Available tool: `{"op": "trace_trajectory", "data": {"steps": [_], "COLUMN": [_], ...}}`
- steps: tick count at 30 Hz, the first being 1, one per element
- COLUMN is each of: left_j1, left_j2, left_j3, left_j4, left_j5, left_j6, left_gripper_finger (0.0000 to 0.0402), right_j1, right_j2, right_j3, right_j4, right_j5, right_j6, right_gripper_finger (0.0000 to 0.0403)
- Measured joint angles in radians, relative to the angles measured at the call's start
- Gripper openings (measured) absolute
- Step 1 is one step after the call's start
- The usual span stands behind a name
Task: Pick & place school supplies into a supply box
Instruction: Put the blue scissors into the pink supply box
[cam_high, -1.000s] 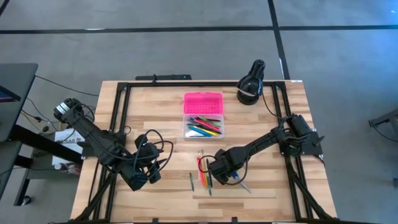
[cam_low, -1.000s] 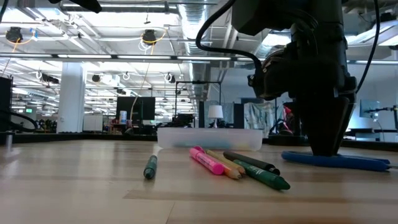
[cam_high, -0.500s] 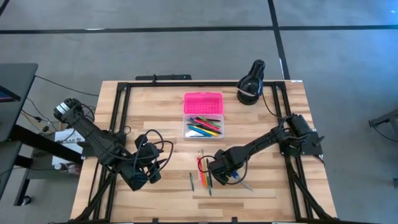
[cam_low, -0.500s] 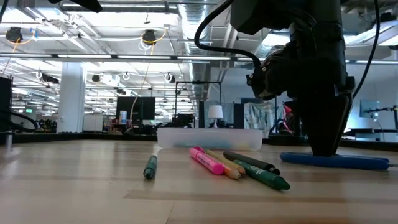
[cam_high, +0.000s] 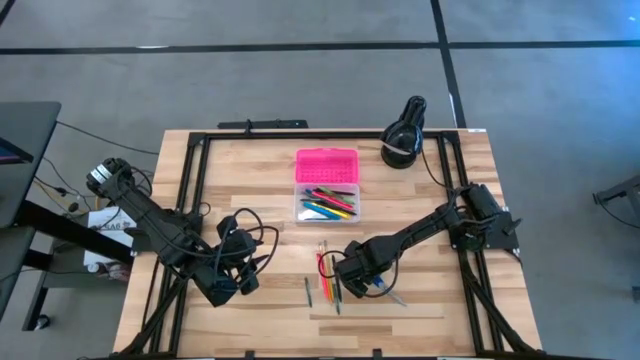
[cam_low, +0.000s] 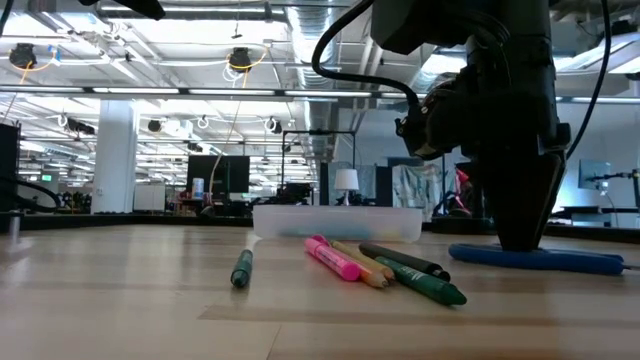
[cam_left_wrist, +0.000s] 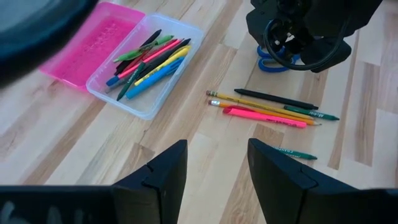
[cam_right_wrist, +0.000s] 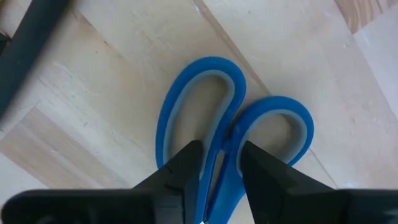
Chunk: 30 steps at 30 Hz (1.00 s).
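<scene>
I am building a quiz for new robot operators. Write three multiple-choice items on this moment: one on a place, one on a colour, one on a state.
1. Where is the right gripper?
A. Over the box
B. Down at the scissors
C. Off the table

2. What colour is the supply box lid?
A. Pink
B. Green
C. Black

3. How does the supply box stand?
A. Shut
B. Open, with supplies inside
C. Open and bare

Key: 1 B, the right wrist view shows its fingers astride the blue handles where the loops meet. 2 A, the high view shows a bright pink lid lying flat behind the clear base. 3 B, the left wrist view shows coloured pens lying in the clear base.
</scene>
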Motion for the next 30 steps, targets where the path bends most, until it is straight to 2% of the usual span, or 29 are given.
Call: {"op": "trace_trajectory", "data": {"steps": [20,30], "left_j1": [0.000,0.000], "left_j2": [0.000,0.000], "left_j3": [0.000,0.000], "left_j4": [0.000,-0.001], "left_j5": [0.000,-0.011], "left_j6": [0.001,0.001], "left_gripper_finger": [0.0164,0.0164], "right_j1": [0.002,0.002], "right_j2": [-0.001,-0.001], "right_j3": [0.006,0.083], "right_j4": [-0.017,-0.086], "right_j5": [0.012,0.001], "right_j6": [-0.001,-0.056], "right_gripper_finger": [0.0077,0.0077]}}
